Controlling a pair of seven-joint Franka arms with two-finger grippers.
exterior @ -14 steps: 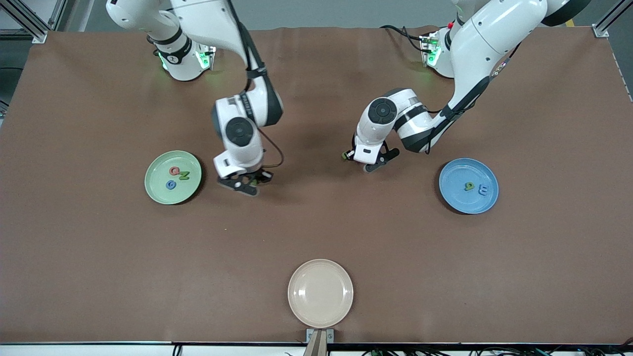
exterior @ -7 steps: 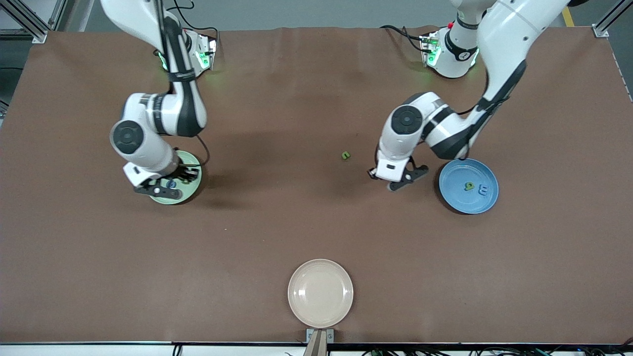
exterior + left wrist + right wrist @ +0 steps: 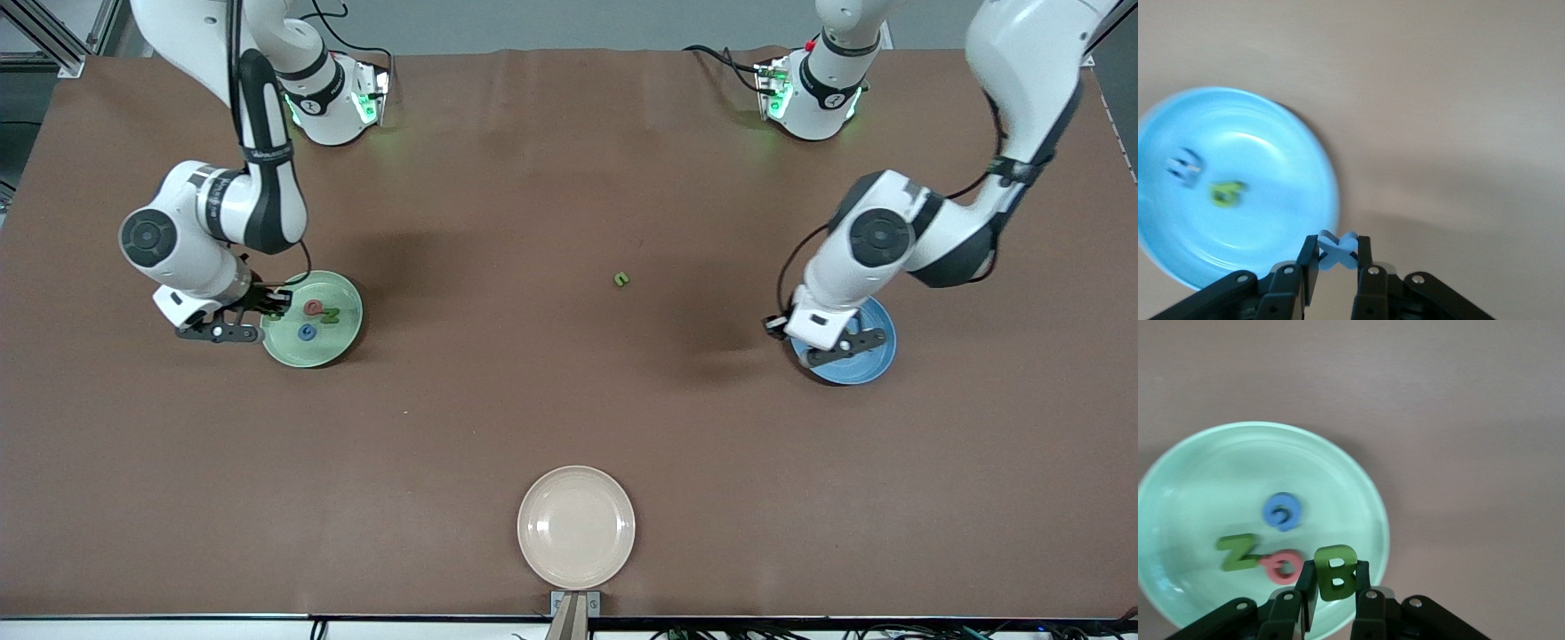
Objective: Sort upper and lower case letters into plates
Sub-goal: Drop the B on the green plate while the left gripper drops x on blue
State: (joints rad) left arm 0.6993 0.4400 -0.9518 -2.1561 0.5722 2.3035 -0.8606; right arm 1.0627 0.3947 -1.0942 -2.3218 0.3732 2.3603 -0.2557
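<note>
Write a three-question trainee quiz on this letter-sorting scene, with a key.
1. What does the right gripper hold over the pale green round plastic plate?
2. True or false: the cream-beige round plate holds letters.
3. Which loose piece lies on the brown table between the arms? A pink letter; B small green letter; C blue letter.

Key: 1. A chunky green toy letter B. 2. False. 3. B.

Open tabletop (image 3: 569, 391) between the plates, single green letter (image 3: 621, 279) lying mid-tabletop, cream plate (image 3: 576, 527) nearest the front camera, right claw (image 3: 267, 307) over green plate (image 3: 333, 342) rim, left claw (image 3: 831, 345) over blue plate (image 3: 876, 360) rim
</note>
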